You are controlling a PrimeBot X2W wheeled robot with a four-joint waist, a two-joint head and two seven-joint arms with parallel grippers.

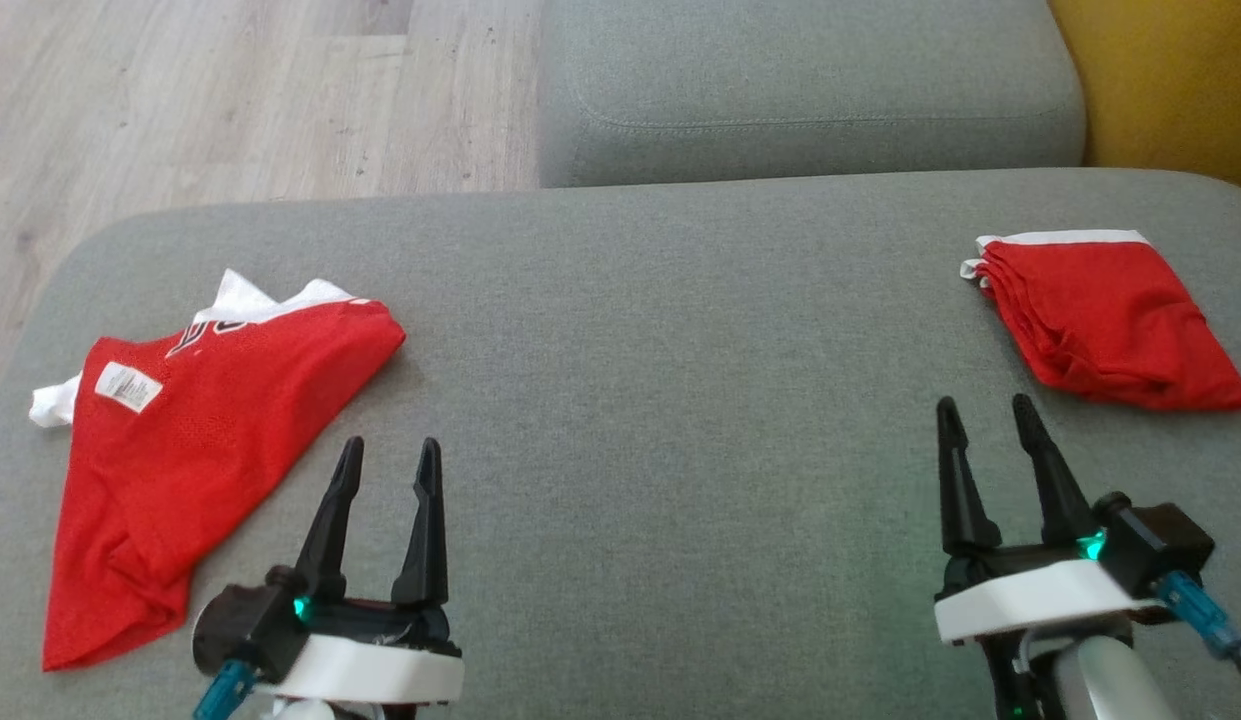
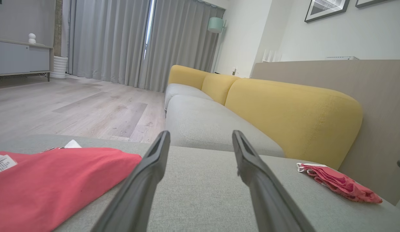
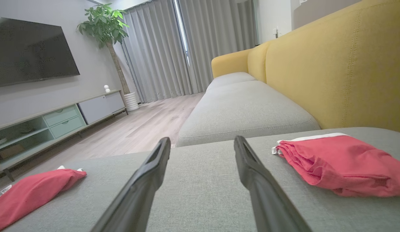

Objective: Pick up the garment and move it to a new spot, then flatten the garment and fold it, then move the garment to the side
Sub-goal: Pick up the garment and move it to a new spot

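Two red garments lie on one big grey sofa cushion (image 1: 680, 420). A second grey cushion (image 1: 810, 90) sits beyond it, with the yellow backrest (image 2: 283, 112) far right and wood floor (image 1: 230, 100) far left.

The bigger garment is a red jersey (image 1: 200, 430) on the left side of the cushion. It is loosely doubled into a rough, wrinkled triangle, with white trim (image 1: 250, 298) poking out at the far edge. The smaller one, far right, is a folded red piece (image 1: 1110, 320) in a neat stack. That one looks finished, so the jersey is likely the one to work.

The left end effector (image 1: 392, 448) is near, just beside the jersey's right edge, fingers apart, empty and not touching cloth. The right end effector (image 1: 983, 405) is near right, just short of the folded piece, fingers apart and empty. A white care label (image 1: 128, 386) on the jersey faces up.

Handling guess: the jersey is thin knit, light and limp. It will sag and drag, and nothing can break. The best hold is probably its far right corner or a hemmed edge, pinching all layers. Two holds along one edge should limit bunching.
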